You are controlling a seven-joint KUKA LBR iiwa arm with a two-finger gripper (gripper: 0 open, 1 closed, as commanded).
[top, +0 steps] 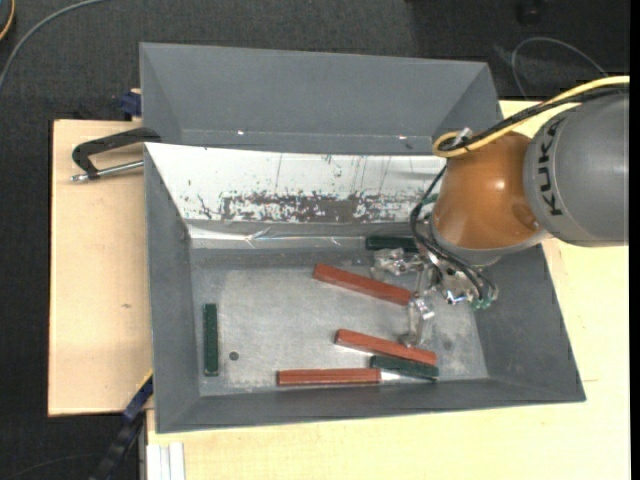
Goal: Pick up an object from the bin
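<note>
Camera view shows us the gripper (pixel 420 313) low in the right half of the bin (pixel 170 298), just beside the right end of a red bar (pixel 362 285). We cannot tell if it is apart or together. We judge nothing is lifted yet, so the grasp is left to do. That bar lies flat, running upper left to lower right.

- bin (pixel 300 88) is grey metal, matt, its back wall scuffed and shiny
- red sticks (pixel 362 284) look smooth, faintly glossy
- orange cover (pixel 485 198) is glossy
- arm casing (pixel 595 168) is smooth grey
</note>
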